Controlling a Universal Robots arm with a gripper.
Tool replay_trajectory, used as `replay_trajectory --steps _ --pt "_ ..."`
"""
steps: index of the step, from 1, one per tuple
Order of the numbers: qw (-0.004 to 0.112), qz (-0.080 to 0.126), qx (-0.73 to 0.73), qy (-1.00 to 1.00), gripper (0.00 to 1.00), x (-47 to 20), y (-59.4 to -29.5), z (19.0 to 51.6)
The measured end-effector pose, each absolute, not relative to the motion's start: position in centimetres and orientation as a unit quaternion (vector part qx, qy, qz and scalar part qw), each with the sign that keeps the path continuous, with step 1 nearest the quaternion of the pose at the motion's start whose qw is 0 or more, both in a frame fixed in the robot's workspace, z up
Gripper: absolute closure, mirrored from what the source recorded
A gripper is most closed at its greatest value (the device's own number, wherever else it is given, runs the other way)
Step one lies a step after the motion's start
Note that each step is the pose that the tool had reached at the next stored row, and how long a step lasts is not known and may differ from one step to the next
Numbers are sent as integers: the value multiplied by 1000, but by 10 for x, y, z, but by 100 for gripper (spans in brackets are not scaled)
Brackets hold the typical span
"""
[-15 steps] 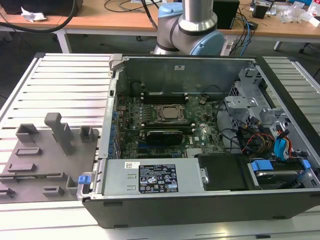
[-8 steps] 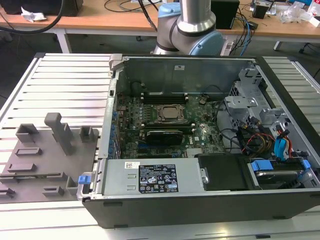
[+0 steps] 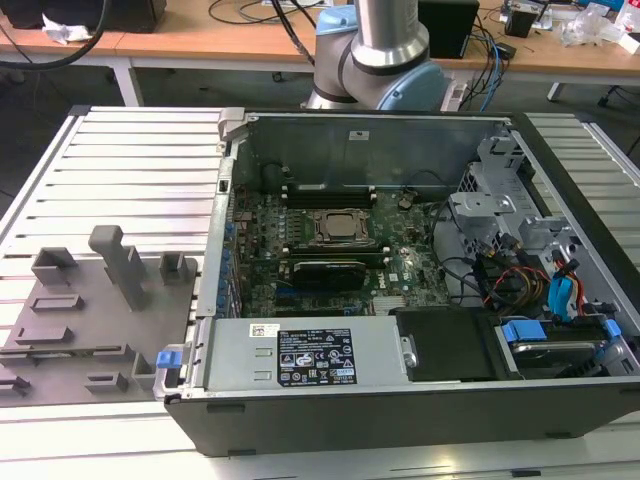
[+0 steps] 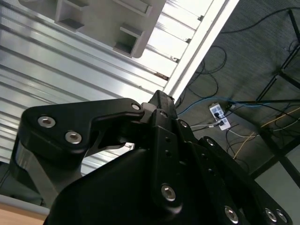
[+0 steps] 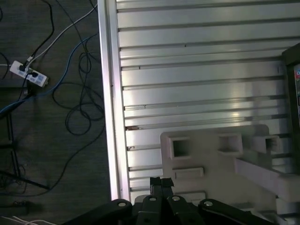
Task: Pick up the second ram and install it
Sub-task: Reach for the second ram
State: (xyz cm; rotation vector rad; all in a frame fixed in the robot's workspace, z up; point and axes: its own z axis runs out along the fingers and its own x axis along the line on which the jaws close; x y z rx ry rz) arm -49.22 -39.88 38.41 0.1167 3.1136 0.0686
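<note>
Second ram: I cannot tell where it lies. The pockets of the grey holder (image 3: 100, 300) on the slatted surface (image 3: 130, 170) and the memory slots (image 3: 325, 188) beside the processor socket (image 3: 338, 226) in the open computer case (image 3: 400, 425) are too dim for me to pick out a green stick in either. In the first wrist view my gripper (image 5: 161, 183) hangs over the surface's edge, near the holder and well apart from the case. Its fingers look pressed together with nothing between them. I judge the pick not yet made, so both grasp and install are left.
</note>
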Motion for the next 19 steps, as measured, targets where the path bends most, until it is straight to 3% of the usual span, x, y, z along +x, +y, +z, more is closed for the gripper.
replay_trajectory --steps 19 --pt "13 22 37 999 89 -535 -399 382"
